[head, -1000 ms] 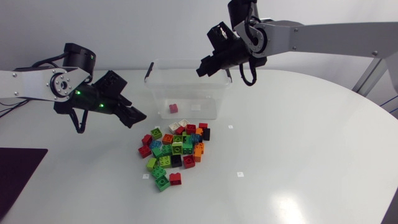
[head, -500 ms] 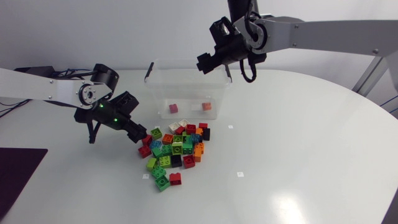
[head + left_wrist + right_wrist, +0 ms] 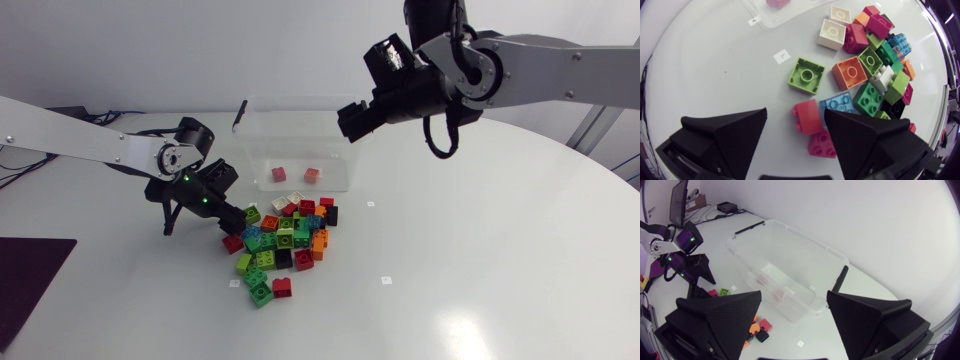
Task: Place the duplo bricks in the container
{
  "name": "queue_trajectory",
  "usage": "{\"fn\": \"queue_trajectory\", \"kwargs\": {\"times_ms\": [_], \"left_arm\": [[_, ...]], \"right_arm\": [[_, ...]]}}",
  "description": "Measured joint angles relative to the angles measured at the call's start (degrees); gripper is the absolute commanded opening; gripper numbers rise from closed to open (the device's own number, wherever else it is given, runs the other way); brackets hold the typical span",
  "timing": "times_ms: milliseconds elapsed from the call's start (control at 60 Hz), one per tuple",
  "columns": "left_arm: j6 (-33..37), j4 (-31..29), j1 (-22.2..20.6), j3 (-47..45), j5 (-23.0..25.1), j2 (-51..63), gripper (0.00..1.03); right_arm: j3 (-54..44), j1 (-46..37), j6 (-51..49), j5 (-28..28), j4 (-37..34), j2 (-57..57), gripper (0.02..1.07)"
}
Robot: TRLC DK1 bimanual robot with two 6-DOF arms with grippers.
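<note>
Overhead, the duplo bricks (image 3: 283, 243) are seen heaped on the white counter (image 3: 500, 260) just in front of the clear container (image 3: 345, 165), inside which two small bricks (image 3: 279, 174) are lying. The left tool (image 3: 232, 215) is lowered at the heap's edge, and the right tool (image 3: 352, 118) is held by the container's rim.

From the left wrist, the left tool (image 3: 795, 114) is shown spread wide, with a red brick (image 3: 809, 117) between its fingers, not gripped.

From the right wrist, the right tool (image 3: 794, 300) is shown wide apart and empty above the container (image 3: 790, 230).
</note>
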Motion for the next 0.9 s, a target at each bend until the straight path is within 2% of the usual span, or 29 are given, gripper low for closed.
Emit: {"fn": "queue_trajectory", "kwargs": {"times_ms": [67, 133, 167, 183, 350, 400, 567, 900], "left_arm": [[0.00, 0.00, -0.17, 0.00, 0.00, 0.20, 0.53], [0.00, 0.02, -0.28, 0.00, 0.00, 0.31, 0.41], [0.00, 0.02, -0.28, 0.00, 0.00, 0.48, 0.31], [0.00, 0.02, -0.28, 0.00, 0.00, 0.52, 0.31], [0.00, 0.04, -0.48, 0.00, -0.35, 2.05, 0.29], [0.00, 0.20, -0.70, 0.00, -0.85, 2.05, 0.29], [0.04, 0.90, -1.03, -0.46, -1.03, 1.84, 0.28], [2.56, 2.21, -0.72, -4.92, -0.57, -6.03, 0.28]], "right_arm": [[-2.86, 0.48, -0.26, -0.44, 0.26, -1.51, 0.97], [-5.16, 0.74, -1.29, -1.57, 0.31, -2.32, 0.97], [-6.36, 0.98, -1.90, -2.71, 0.33, -2.49, 0.97], [-6.80, 0.98, -2.23, -3.10, 0.31, -2.51, 0.97], [-10.51, 1.01, -6.64, -6.78, 0.33, -1.79, 0.97], [-10.58, 1.01, -7.87, -6.99, 0.37, -0.70, 1.03], [-10.62, 1.01, -12.76, -8.98, 0.28, 5.01, 1.02], [-10.29, 1.38, -22.49, -10.25, -0.04, 13.40, 1.02]]}}
